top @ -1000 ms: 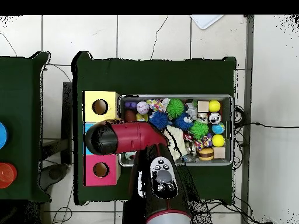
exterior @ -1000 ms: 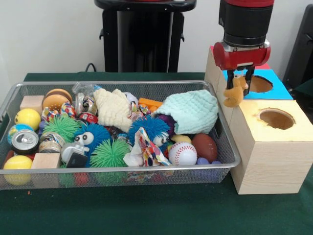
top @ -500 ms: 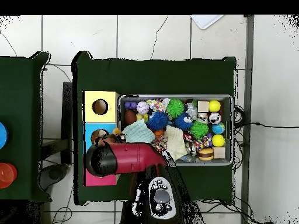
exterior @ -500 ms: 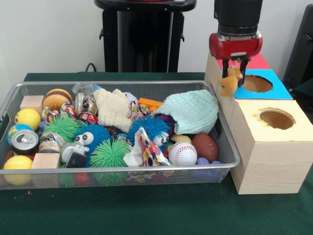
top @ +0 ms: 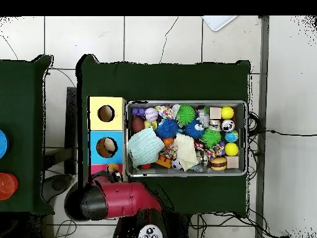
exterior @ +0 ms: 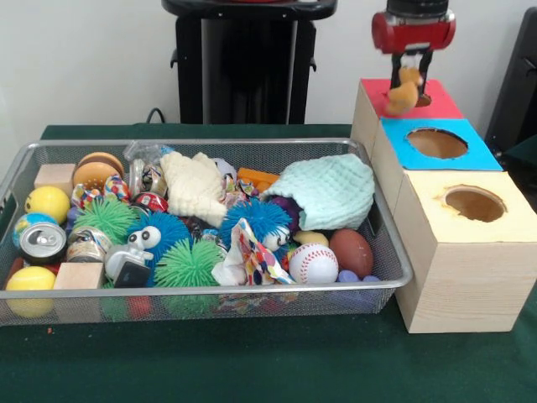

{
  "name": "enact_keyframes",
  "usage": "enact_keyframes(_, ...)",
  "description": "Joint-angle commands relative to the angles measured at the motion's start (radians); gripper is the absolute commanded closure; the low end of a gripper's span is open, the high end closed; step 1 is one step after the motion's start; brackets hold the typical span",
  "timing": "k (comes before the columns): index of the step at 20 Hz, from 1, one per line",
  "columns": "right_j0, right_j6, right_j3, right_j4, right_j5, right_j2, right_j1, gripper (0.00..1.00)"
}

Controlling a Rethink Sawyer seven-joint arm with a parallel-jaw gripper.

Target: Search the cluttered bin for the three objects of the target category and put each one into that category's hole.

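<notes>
The front view is taken low and close, looking down at an angle across the green table [exterior: 252,361] at the wire bin [exterior: 210,298] and the row of three hole boxes [exterior: 457,252]. The overhead view looks straight down from higher up, taking in surrounding floor tiles [top: 161,37]. Both views share the bin [top: 186,105], boxes [top: 106,130] and table [top: 167,80].

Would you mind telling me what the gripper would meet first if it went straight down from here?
Probably the red box top around its hole; the gripper, holding the small tan toy, hangs above it, though depth is unclear.
</notes>
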Motion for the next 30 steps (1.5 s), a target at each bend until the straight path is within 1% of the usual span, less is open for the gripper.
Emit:
enact_keyframes(1, 0.061, 0.307, 0.2, 0.092, 0.137, 0.017, -0.117, 1.0)
enact_keyframes(3, 0.086, 0.306, 0.212, 0.111, 0.148, 0.001, -0.14, 1.0)
enact_keyframes(5, 0.094, 0.299, 0.229, 0.133, 0.159, 0.001, -0.161, 1.0)
enact_keyframes(6, 0.096, 0.295, 0.241, 0.146, 0.147, 0.006, -0.165, 1.0)
enact_keyframes(8, 0.093, 0.298, 0.272, 0.171, 0.059, 0.03, -0.134, 1.0)
enact_keyframes(9, 0.083, 0.296, 0.284, 0.177, -0.01, 0.049, -0.095, 1.0)
enact_keyframes(10, 0.065, 0.296, 0.289, 0.169, -0.099, 0.073, -0.033, 1.0)
enact_keyframes(11, 0.068, 0.301, 0.272, 0.146, -0.178, 0.068, 0.042, 1.0)
enact_keyframes(13, 0.07, 0.299, 0.222, 0.1, -0.304, 0.039, 0.186, 1.0)
enact_keyframes(15, 0.089, 0.284, 0.166, 0.063, -0.381, -0.003, 0.284, 1.0)
enact_keyframes(16, 0.097, 0.277, 0.145, 0.057, -0.408, -0.021, 0.318, 1.0)
enact_keyframes(18, 0.108, 0.254, 0.12, 0.049, -0.448, -0.045, 0.359, 1.0)
enact_keyframes(21, 0.104, 0.248, 0.116, 0.051, -0.479, -0.053, 0.377, 1.0)
enact_keyframes(27, 0.131, 0.257, 0.12, 0.108, -0.425, -0.048, 0.322, 1.0)
enact_keyframes(30, 0.134, 0.266, 0.116, 0.12, -0.416, -0.04, 0.316, 1.0)
